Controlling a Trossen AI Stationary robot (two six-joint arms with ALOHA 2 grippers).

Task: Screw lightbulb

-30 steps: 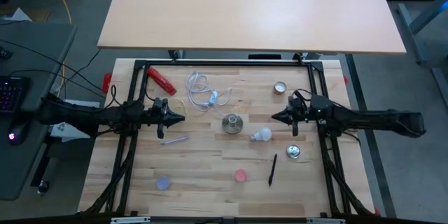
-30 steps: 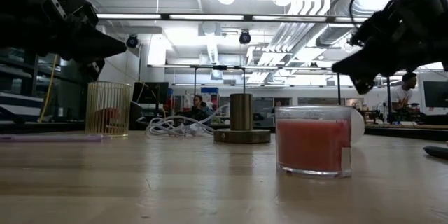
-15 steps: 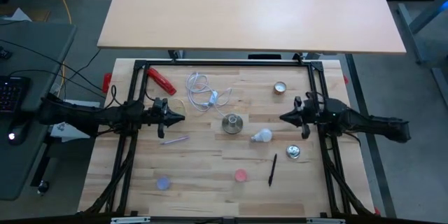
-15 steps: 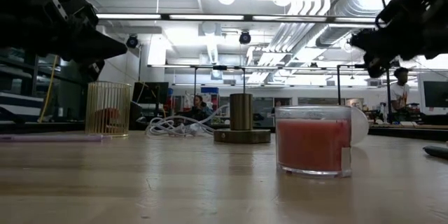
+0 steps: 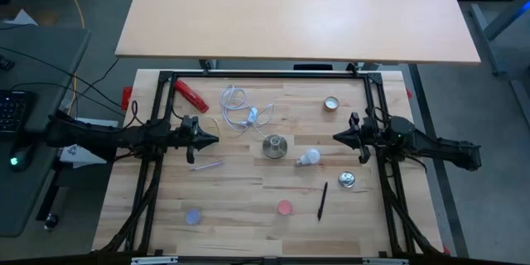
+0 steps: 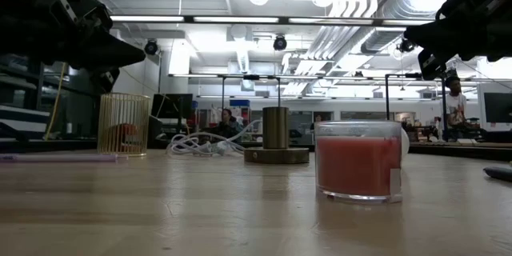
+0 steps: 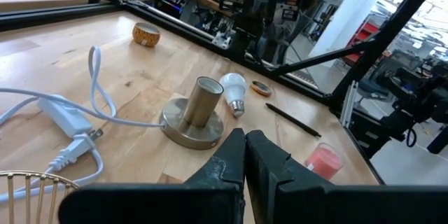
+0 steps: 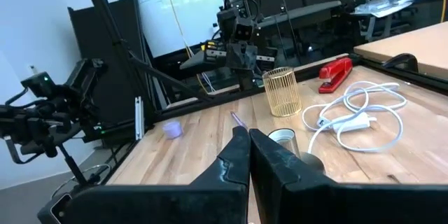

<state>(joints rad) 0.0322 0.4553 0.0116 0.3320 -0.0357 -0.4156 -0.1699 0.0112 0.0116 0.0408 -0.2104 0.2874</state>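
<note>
Frosted white lightbulb (image 5: 310,159), round globe tapering to a silvery screw base, lies on its side on the pale wood table (image 5: 248,203) just beside the brassy socket stand (image 5: 274,145). Right gripper (image 5: 338,137), fingers pressed together, has drawn back from it since a second ago. Left gripper (image 5: 214,139) hovers, seemingly closed too.

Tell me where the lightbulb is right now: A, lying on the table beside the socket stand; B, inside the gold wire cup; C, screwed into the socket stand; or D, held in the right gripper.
A: the lightbulb lies loose on the table just beside the socket stand, and neither gripper touches it.
</note>
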